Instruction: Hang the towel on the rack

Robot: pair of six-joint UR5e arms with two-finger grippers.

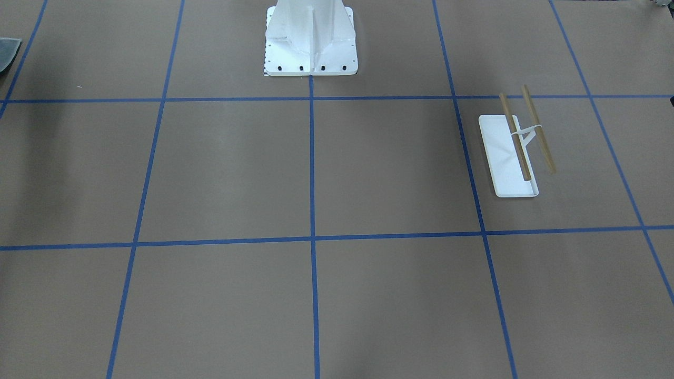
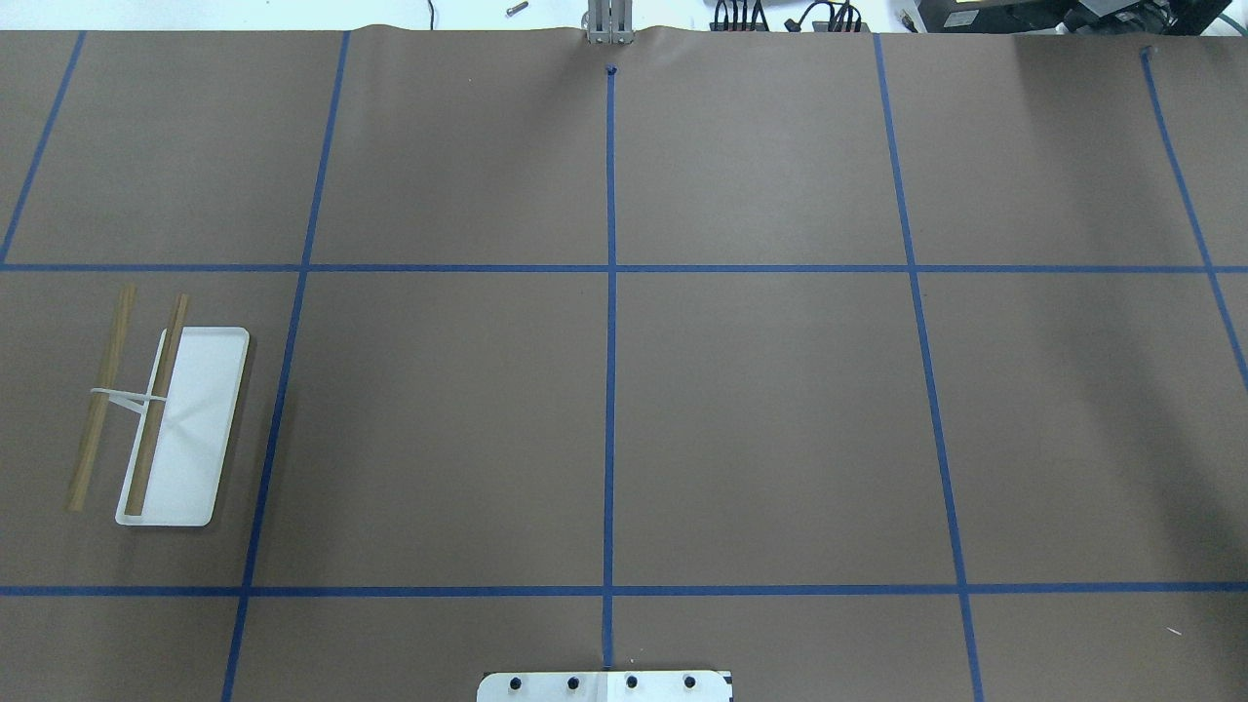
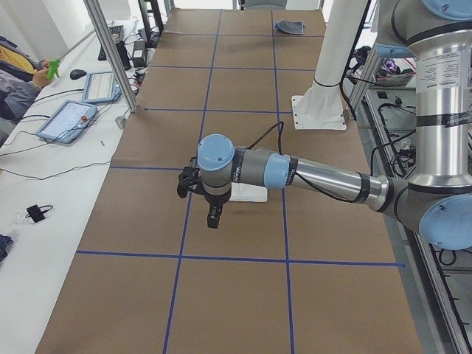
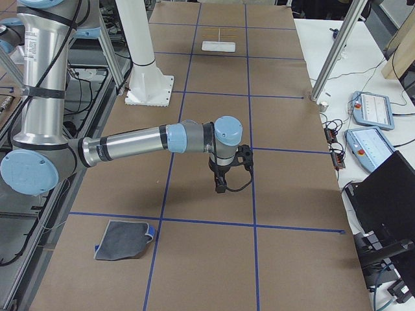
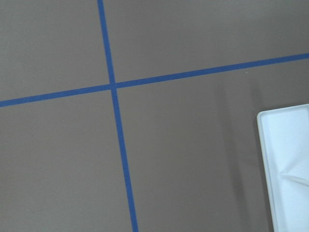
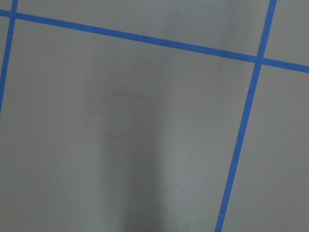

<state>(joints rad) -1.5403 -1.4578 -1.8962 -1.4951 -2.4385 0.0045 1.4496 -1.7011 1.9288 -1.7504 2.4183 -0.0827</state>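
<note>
The towel (image 4: 123, 240) lies folded flat on the table, grey side up with a blue corner showing, at the robot's right end; a sliver of it shows in the front-facing view (image 1: 8, 52). The rack (image 2: 180, 429) stands at the robot's left end, a white tray base with two brown rods, both bare (image 1: 513, 152). The left gripper (image 3: 213, 221) hangs above the table beside the rack (image 3: 249, 193). The right gripper (image 4: 222, 188) hangs over bare table, well away from the towel. Both grippers show only in the side views, so I cannot tell whether they are open or shut.
The white bolted robot pedestal (image 1: 310, 42) stands at the table's robot-side middle. Blue tape lines grid the brown table. Metal posts (image 3: 110, 51) and tablets (image 3: 66, 122) stand along the operators' side, and a laptop (image 4: 389, 194) sits there too.
</note>
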